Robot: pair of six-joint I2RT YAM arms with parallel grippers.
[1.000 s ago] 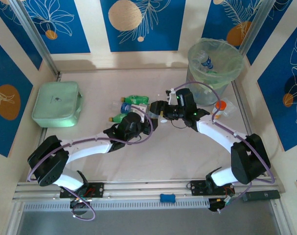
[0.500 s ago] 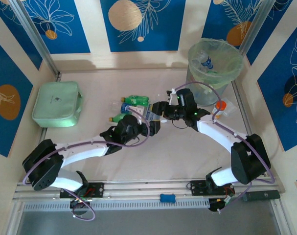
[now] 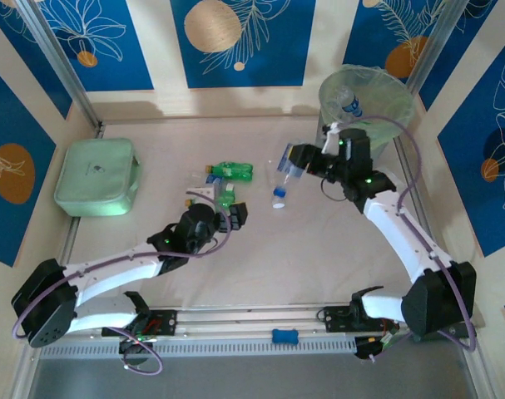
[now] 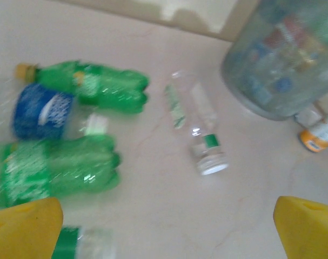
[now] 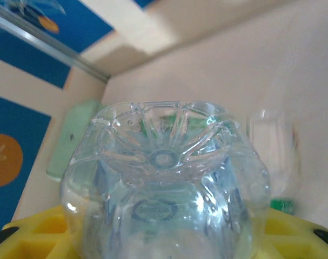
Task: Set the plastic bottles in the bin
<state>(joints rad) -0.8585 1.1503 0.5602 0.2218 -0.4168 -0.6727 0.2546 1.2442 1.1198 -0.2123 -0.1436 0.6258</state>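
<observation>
While the right tool (image 3: 295, 158) clamps a clear bottle (image 5: 164, 183), the carry is in hand. Next, swing it over the bin (image 3: 406, 112) and release. Left tool (image 4: 164, 226) stands apart.

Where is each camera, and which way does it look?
Top: high behind the robot, looking down at the table; left arm and right arm show.
Left wrist: on the left pincer, facing the green bottles and the bin; its yellow fingertips show.
Right wrist: on the right pincer, facing the mint-green box past the clear bottle it grips; yellow fingers show.
Top and left wrist share the green bottles and bin.
</observation>
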